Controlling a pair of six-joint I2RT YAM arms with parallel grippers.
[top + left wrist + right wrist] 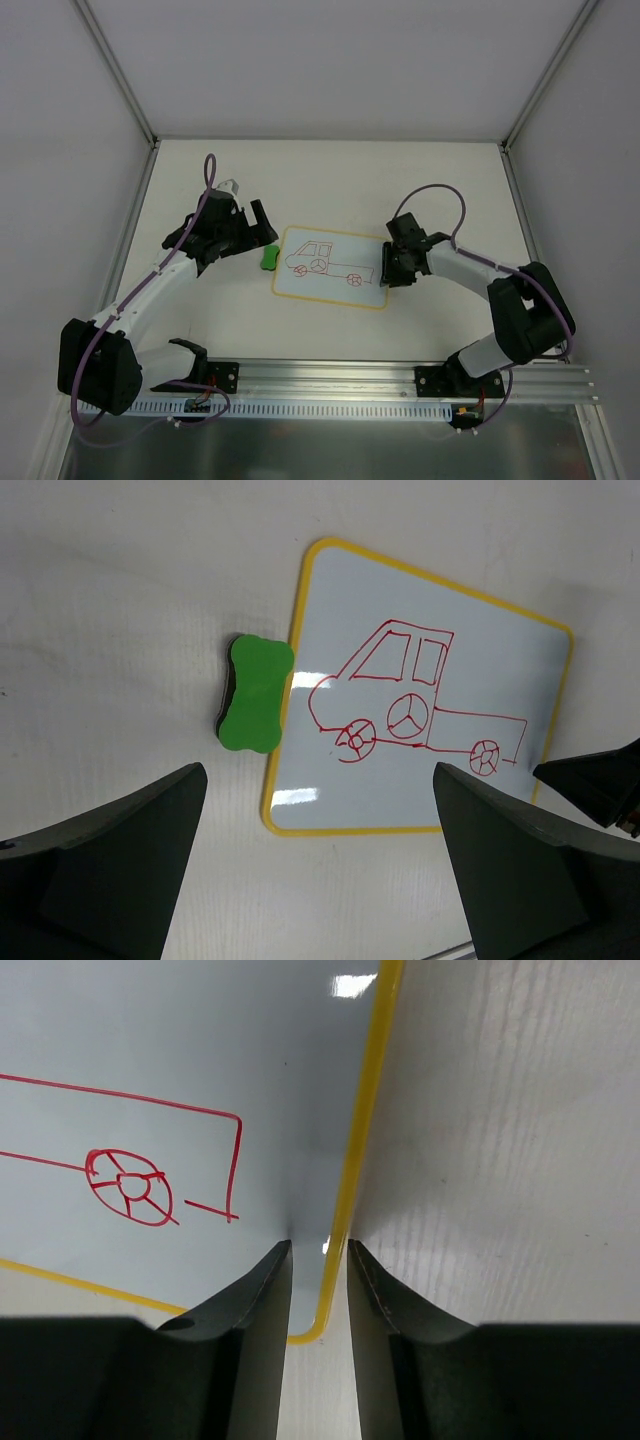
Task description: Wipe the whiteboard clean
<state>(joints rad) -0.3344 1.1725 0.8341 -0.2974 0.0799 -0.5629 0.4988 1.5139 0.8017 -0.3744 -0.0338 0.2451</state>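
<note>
Left hand [240, 240] wide open; green eraser [256, 692] against the whiteboard's [430, 610] 9 o'clock edge; right hand [320, 1250] narrow, straddling the 3 o'clock border, grip unclear

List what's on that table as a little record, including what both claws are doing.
Whiteboard: flat on table, yellow rim
Drawing: red truck, unerased
Eraser: green, against board's left edge
Left claw: wide open, empty, hovering near eraser
Right claw: narrowed, fingers astride board's right edge; grip unclear
</note>
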